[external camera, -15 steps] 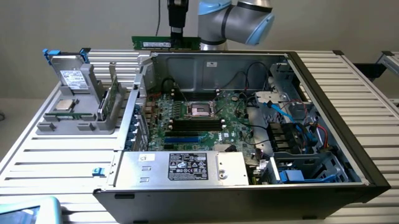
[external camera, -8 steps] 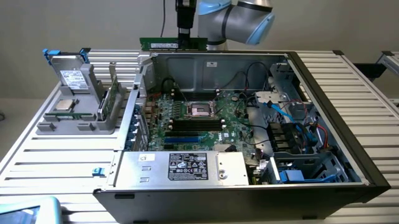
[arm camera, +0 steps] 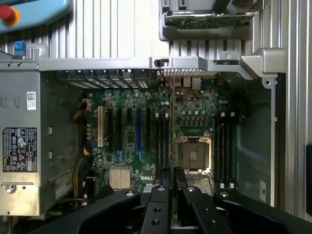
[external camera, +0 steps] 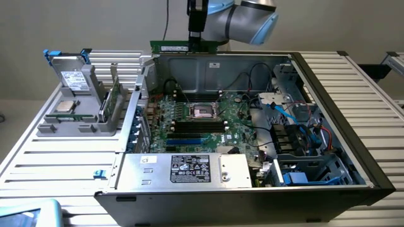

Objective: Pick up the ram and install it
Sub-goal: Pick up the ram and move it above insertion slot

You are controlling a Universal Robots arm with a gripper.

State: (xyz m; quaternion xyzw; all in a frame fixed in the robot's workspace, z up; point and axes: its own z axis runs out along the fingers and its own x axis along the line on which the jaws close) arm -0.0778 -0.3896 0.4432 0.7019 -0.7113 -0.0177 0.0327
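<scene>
The ram (external camera: 171, 47), a long, thin green circuit-board stick, hangs level in the air at twelve o'clock of the open dark metal computer case (external camera: 189, 204), just above its far wall. The black two-fingered hand (external camera: 196, 42) is pinched nearly closed on the ram's upper edge. The case stands on a pale slatted worktop (external camera: 57, 161).

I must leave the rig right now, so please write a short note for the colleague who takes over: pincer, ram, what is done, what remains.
Pincer: shut on the ram.
Ram: held level in the air, by the far wall of the open computer case in the exterior view.
Memory slots: on the motherboard, next to the processor socket; they appear empty.
Done: ram picked up.
Left: ram not yet seated in a slot.
</scene>
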